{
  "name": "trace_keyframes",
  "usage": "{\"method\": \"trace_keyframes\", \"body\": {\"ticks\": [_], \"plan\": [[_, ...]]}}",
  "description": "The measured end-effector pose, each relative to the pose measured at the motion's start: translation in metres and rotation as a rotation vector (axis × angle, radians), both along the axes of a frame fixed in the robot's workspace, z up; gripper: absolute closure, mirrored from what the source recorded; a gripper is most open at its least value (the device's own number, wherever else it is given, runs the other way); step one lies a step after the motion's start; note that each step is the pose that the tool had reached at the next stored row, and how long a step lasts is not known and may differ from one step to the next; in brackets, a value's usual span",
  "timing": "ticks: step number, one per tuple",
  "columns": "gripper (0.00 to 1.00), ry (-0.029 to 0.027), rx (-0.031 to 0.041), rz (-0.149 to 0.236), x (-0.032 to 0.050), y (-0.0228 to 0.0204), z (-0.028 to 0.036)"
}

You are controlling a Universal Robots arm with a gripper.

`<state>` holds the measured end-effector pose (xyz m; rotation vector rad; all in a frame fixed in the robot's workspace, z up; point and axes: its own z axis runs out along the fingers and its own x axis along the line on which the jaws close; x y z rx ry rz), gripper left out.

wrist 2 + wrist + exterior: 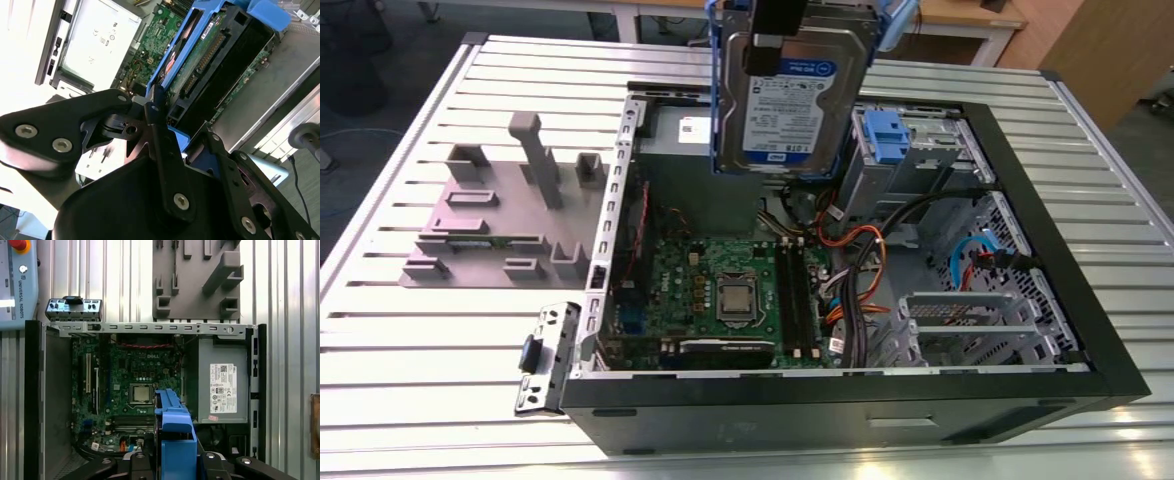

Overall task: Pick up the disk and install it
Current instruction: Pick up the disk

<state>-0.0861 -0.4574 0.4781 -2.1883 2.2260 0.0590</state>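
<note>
The disk (pixel 794 105), a silver drive with a white-and-blue label in a blue plastic bracket, hangs upright in the air over the back of the open computer case (pixel 1067 300). My gripper (pixel 778 35) comes down from above and is shut on the disk's upper end. In the second wrist view the black fingers (pixel 160 135) clamp the blue bracket, and the disk (pixel 210 55) shows its green circuit-board underside. In the first wrist view the bracket edge of the disk (pixel 175 435) points down toward the case's inside.
Inside the case lie the motherboard (pixel 734 290), orange and black cables (pixel 854 260), a grey cage with a blue latch (pixel 887 135) and the power-supply box (pixel 222 385). A grey pegged fixture (pixel 507 220) and a loose metal bracket (pixel 547 355) sit on the slatted table at the exterior view's left.
</note>
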Motion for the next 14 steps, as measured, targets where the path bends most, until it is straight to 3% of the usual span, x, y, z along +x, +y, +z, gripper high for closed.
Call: {"method": "trace_keyframes", "body": {"ticks": [14], "plan": [[0.64,0.0,-0.001,0.0,0.0022,-0.0019,-0.0003]]}}
